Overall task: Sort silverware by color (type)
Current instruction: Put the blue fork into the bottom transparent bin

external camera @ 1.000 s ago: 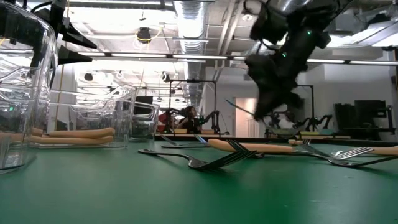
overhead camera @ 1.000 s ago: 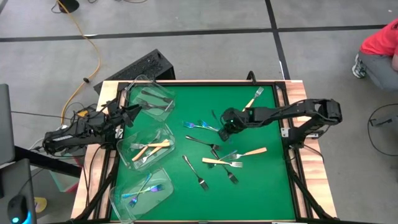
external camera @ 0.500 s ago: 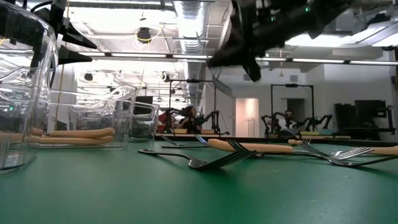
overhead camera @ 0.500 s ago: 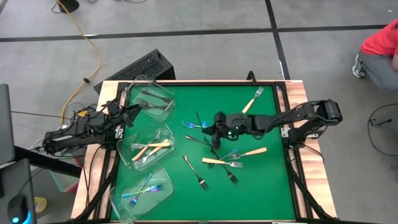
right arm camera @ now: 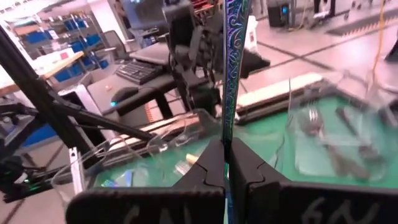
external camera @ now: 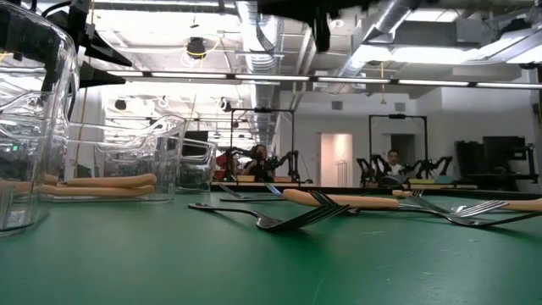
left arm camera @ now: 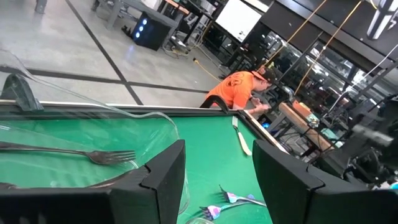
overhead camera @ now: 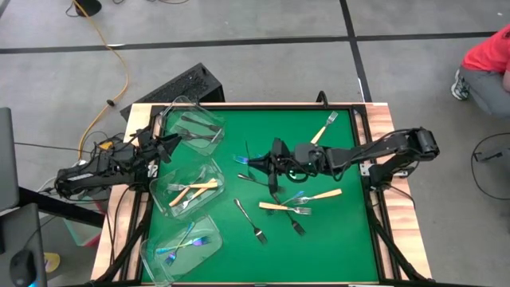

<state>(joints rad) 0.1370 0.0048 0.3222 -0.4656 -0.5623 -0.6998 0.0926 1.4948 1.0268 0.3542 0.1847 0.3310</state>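
Slim iridescent blue-purple fork [right arm camera: 233, 68] with patterned handle, standing upright, pinched between closed right gripper [overhead camera: 273, 159] above green table [overhead camera: 335, 239] centre, only right wrist view showing the fork clearly, overhead view showing loose forks [overhead camera: 299, 209] beneath, left gripper [left arm camera: 214, 180] parted, empty, beside clear plastic tub [overhead camera: 191, 123].

Bright even overhead light, soft shadows; wrist views blur nearby.

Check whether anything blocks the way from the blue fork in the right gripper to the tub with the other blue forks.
Nothing visible blocks it. The right gripper holds the iridescent blue fork in the air, above the forks on the green mat. The open-topped tub of blue forks sits at the mat's left near corner; the left gripper waits beside the far tub.
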